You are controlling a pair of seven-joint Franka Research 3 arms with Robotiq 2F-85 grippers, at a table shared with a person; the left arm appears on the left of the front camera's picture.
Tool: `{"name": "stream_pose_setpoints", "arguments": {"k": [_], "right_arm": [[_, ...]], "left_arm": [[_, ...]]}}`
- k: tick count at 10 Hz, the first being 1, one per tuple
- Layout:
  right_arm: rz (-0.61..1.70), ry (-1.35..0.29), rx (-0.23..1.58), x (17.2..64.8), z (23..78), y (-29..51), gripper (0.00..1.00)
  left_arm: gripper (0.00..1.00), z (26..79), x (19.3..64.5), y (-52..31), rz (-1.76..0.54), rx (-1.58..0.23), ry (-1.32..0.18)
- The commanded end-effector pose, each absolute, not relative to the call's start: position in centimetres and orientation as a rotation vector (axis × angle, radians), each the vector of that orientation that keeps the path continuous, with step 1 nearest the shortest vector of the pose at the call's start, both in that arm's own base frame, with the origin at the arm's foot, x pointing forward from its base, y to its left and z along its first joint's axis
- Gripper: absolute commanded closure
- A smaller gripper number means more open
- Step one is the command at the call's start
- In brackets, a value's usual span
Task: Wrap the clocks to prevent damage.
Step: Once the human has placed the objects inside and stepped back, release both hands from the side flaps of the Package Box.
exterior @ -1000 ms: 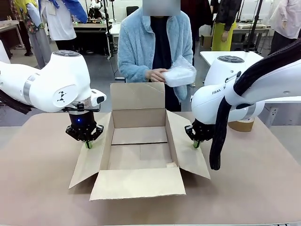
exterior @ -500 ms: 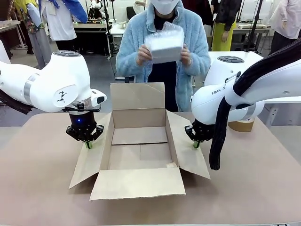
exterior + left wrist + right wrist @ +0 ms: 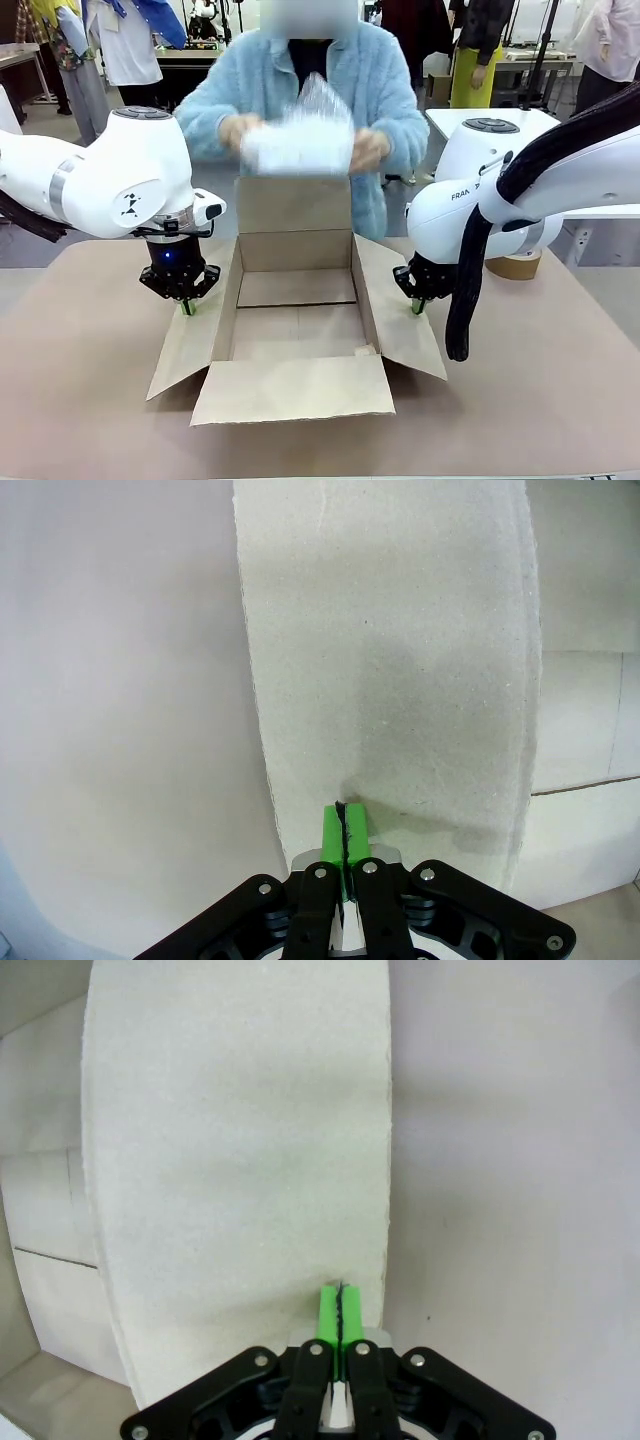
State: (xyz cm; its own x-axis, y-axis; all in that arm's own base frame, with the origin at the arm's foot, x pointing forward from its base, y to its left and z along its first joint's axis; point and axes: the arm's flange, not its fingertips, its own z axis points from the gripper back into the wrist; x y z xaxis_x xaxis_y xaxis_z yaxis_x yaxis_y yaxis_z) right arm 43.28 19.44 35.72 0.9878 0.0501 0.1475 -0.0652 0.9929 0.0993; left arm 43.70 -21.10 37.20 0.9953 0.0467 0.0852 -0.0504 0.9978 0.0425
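Well, a white wrapped bundle [image 3: 298, 140], motion-blurred, is held up in the person's hands [image 3: 366, 150] just above the far flap of the open cardboard box [image 3: 295, 252], which is set on the counter [image 3: 90, 390]. The left claw [image 3: 186, 306] is seen fully closed, green pads together, its tip planted on the left flap [image 3: 195, 345]. The right claw [image 3: 417, 305] is likewise closed on nothing, tip pressed to the right flap [image 3: 400, 335].
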Motion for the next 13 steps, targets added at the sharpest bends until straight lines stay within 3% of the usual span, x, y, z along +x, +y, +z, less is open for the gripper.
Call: {"name": "stream_pose_setpoints", "arguments": {"k": [1,13], "right_arm": [[0.059,-0.139,0.101,43.24,35.57,19.42,0.99],[0.059,-0.139,0.101,43.24,35.57,19.42,0.99]], "left_arm": [[1.0,37.04,43.7,-21.2,0.044,0.049,-0.084],[1.0,37.04,43.7,-21.2,0.044,0.049,-0.084]]}}
